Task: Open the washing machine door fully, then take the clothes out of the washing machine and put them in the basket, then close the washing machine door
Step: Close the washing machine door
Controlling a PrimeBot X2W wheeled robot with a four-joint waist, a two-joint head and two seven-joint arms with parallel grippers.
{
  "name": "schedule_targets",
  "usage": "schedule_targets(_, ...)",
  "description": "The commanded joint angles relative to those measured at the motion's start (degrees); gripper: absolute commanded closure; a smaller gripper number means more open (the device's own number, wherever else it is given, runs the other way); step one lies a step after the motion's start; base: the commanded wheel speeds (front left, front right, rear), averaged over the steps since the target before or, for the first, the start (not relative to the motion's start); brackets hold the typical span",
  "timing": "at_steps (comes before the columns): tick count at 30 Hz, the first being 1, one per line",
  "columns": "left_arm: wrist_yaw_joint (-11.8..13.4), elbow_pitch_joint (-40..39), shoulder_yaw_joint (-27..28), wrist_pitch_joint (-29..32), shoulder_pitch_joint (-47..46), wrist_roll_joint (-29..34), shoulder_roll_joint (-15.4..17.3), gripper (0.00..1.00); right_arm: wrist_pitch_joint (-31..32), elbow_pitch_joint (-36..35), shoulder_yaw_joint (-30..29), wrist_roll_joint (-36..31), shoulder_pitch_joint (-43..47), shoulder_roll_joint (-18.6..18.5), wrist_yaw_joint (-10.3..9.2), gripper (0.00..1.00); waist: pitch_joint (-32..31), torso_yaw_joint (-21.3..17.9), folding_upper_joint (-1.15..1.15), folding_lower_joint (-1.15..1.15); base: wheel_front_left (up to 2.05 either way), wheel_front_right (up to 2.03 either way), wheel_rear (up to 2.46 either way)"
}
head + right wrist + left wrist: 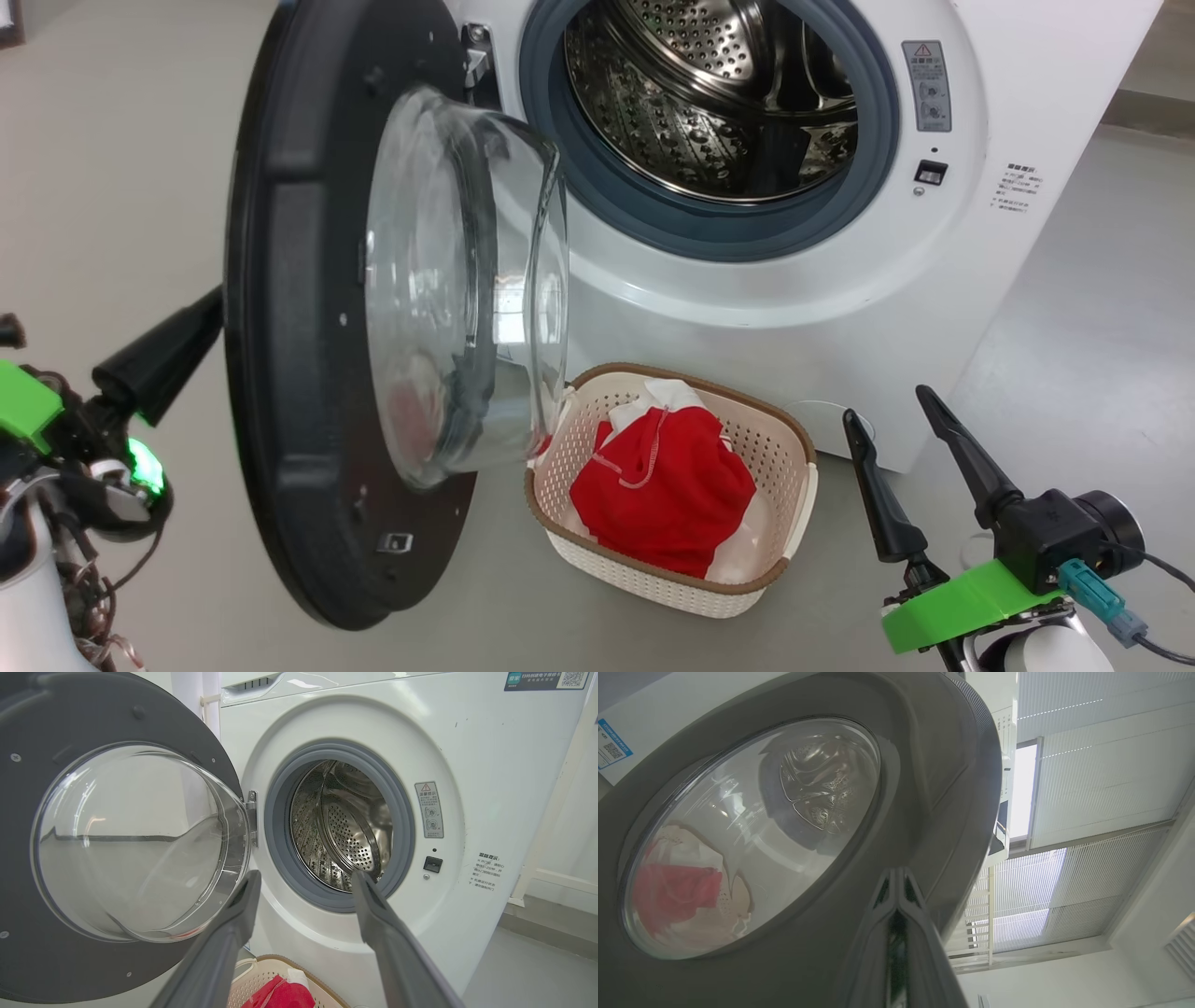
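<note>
1. The washing machine door [308,308] stands open to the left of the washing machine [840,271]. Its glass bowl faces the opening of the steel drum [709,112].
2. The clothes [667,485], red with white patches, lie heaped in the basket [794,439]. The basket sits on the floor [1074,355] just in front of the machine, partly under the door's glass.
3. The left gripper [201,317] reaches to the door's outer face. Its fingers [901,891] are pressed together and hold nothing, and I cannot tell whether the tips touch the black rim.
4. The right gripper [885,403] hovers to the right of the basket, its fingers [373,905] wide apart, empty, and pointing at the drum opening.
</note>
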Motion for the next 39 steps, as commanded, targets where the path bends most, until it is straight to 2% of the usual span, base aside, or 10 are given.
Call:
schedule_targets(1, 0.37, -2.35, -0.39, 0.79, 0.35, -1.37, 0.72, 1.00, -0.36, -1.18, 1.22, 0.48, -1.46, 0.04, 0.35, 0.00, 0.08, -0.15, 0.00, 0.00, 0.00, 0.00, 0.00)
schedule_targets(8, 1.24, -3.34, -5.43, -1.23, 2.00, -5.56, 0.54, 1.00, -0.36, -1.13, 1.20, 0.60, -2.03, 0.04, 0.35, 0.00, 0.83, -1.11, 0.00, 0.00, 0.00, 0.00, 0.00)
schedule_targets(19, 0.55, -3.33, -12.31, -6.14, 3.25, -12.82, 0.52, 1.00, -0.36, -1.04, 1.23, 0.40, -2.86, 0.04, 0.35, 0.00, 2.18, -3.44, 0.00, 0.00, 0.00, 0.00, 0.00)
schedule_targets(28, -1.07, -1.44, -15.38, -9.74, 3.56, -16.74, 0.52, 1.00, -0.36, -0.73, 1.11, 0.31, -2.85, 0.04, 0.35, 0.00, 1.62, -6.13, 0.00, 0.00, 0.00, 0.00, 0.00)
schedule_targets(39, -2.86, -1.28, -16.66, -11.84, 4.21, -16.64, 0.51, 1.00, -0.36, -0.97, 0.89, 0.40, -2.21, 0.04, 0.35, 0.00, 1.65, -7.14, 0.00, 0.00, 0.00, 0.00, 0.00)
